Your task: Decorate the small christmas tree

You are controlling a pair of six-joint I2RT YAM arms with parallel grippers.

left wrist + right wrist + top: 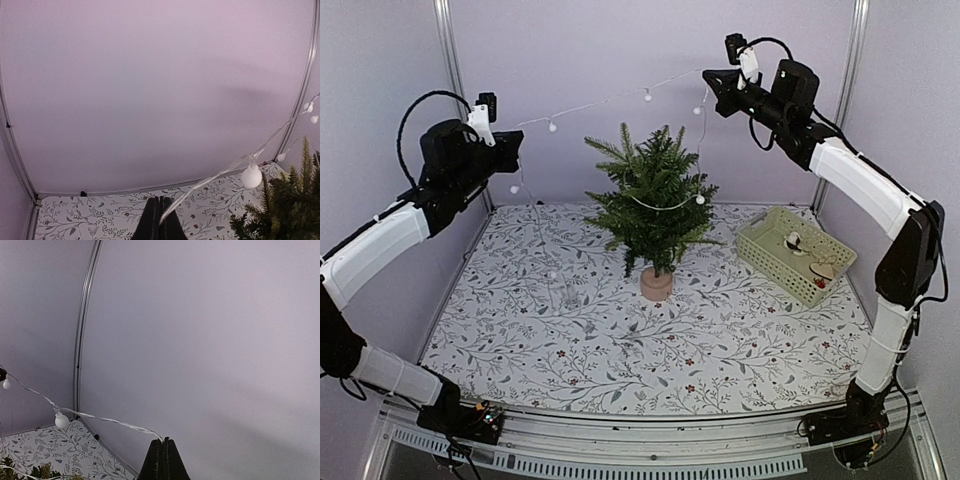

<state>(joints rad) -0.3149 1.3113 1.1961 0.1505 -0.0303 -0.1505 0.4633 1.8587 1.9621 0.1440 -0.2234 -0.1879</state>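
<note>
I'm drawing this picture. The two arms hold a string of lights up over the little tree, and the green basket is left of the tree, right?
Not quite: the green basket is right of the small christmas tree, as the top view shows. The string of lights is indeed held up over it.

You are looking at a robotics lab cell, not a home. Plain lavender panels (620, 50) are closing it in on three sides, with metal frame posts (444, 40) running up the back corners. The left arm (375, 245) and right arm (860, 180) are standing bolted to a metal rail (650, 440) at the near edge. A leaf-print cloth is covering the surface (570, 340). The small christmas tree (655, 200), a green basket (775, 275) and a string of lights (647, 95) are serving as what are probably staged props.
</note>
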